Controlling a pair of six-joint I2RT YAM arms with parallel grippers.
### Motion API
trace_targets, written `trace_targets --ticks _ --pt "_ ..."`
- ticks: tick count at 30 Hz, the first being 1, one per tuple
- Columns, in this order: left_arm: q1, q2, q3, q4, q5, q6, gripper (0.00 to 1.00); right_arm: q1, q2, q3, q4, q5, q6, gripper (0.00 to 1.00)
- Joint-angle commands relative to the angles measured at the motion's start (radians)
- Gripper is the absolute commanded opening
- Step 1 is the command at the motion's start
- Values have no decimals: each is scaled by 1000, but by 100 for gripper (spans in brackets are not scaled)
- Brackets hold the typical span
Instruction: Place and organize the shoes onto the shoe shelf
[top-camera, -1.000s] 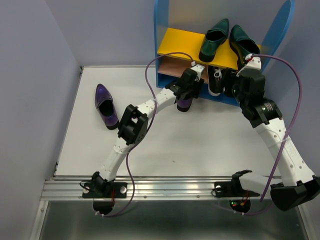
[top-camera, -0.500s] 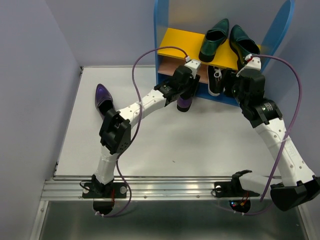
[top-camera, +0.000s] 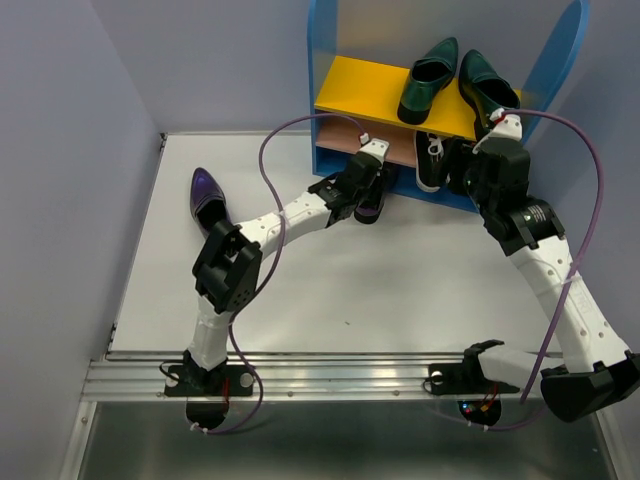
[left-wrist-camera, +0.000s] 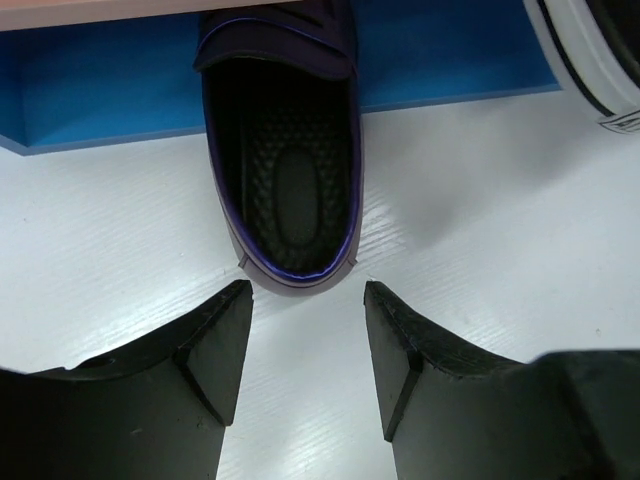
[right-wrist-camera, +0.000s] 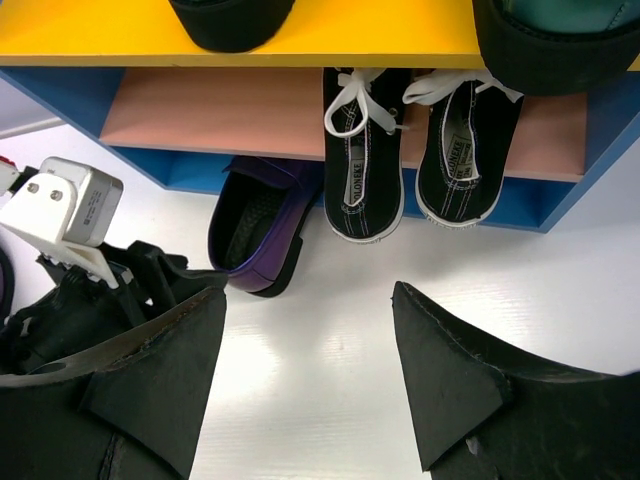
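Two loafers (top-camera: 428, 80), two sneakers (right-wrist-camera: 362, 170), two purple shoes (top-camera: 210, 210).

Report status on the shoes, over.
Both open, empty: left gripper behind the purple shoe, right gripper facing the sneakers. Its toe under the shelf, heel out on the table. Far left, the other purple shoe. Nothing in the way.

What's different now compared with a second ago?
The left arm swung its elbow out to the left and brought the left gripper in behind the heel of the purple shoe at the foot of the shelf; its fingers are open, holding nothing. That shoe, the right arm, the green shoes, the sneakers and the other purple shoe stayed put.
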Motion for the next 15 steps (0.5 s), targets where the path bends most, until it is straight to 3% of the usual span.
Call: trace_targets --ticks 1,15 --pt "4 23 31 25 -44 -35 60 -4 -26 17 18 -8 5 73" --pt "29 49 42 50 -29 -127 59 -4 -29 12 18 -13 7 73"
